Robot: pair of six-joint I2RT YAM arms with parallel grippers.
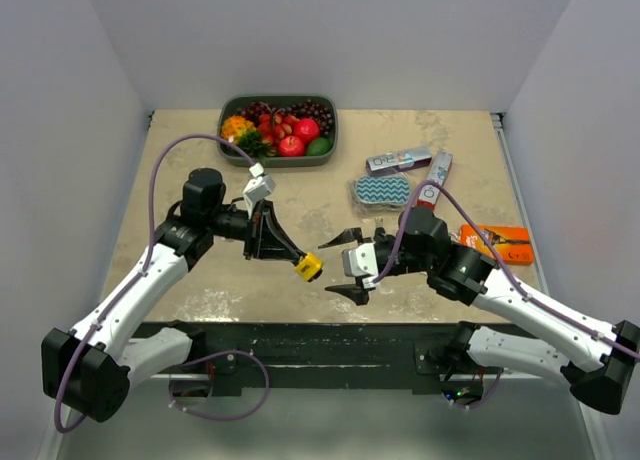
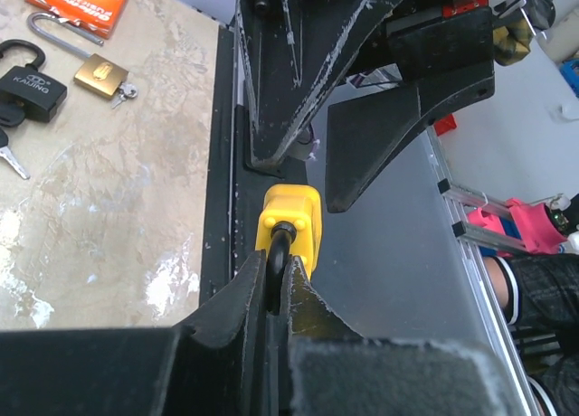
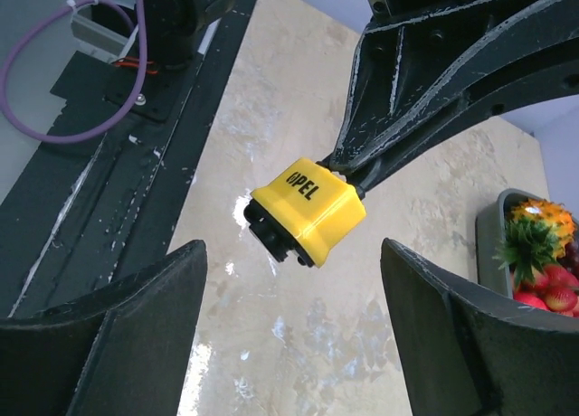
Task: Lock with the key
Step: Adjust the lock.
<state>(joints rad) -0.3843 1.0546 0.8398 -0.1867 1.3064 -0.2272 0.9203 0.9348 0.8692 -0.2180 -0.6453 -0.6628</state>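
Subject: the yellow padlock (image 3: 308, 208), marked OPEL. It was held clear of the table (image 1: 330, 195), above the near edge, between the two arms.

Left gripper (image 2: 271, 273): jaws fully closed on a black part at the top of the padlock, apparently the shackle. The body pointed toward the right arm. Whether the shackle was pressed home could not be told.

Right gripper (image 1: 348, 265): jaws wide apart, one finger to each side of the padlock, touching nothing and carrying nothing.

Key: none was seen in the padlock's dark end face, and neither gripper held one. In the left wrist view a loose key (image 2: 11, 158) lay on the table beside a black padlock (image 2: 32, 89), and more keys lay beside a brass padlock (image 2: 99, 75), near an orange box (image 2: 77, 4). Which key fits the yellow padlock could not be told.

Assessment: the padlock was presented and steadied; that part appeared done. Fetching the key, inserting it and turning it all appeared outstanding. The task was judged at an early stage.
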